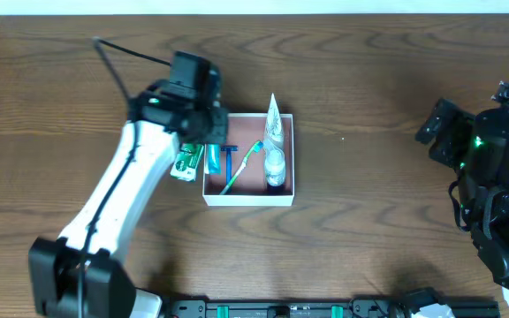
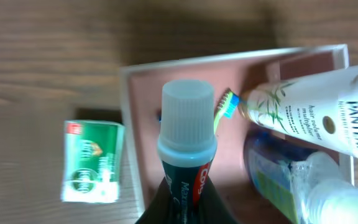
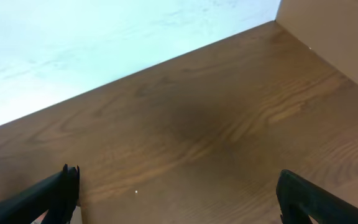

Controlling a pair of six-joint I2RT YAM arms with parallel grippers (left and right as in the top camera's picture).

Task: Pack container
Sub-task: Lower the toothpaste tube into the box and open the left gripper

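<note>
Left end effector gripped a toothpaste tube over the container; right end effector stood open.

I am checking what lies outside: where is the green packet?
In the overhead view, the green packet lies on the table just outside the left wall of the box.

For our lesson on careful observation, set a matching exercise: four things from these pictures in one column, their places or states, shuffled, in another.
1 toothpaste tube
2 green-and-white packet
3 toothbrush
4 right gripper

A lying in the container
B open above bare table
C held by the left gripper
D on the table beside the container

Pairs: 1-C, 2-D, 3-A, 4-B.
</note>
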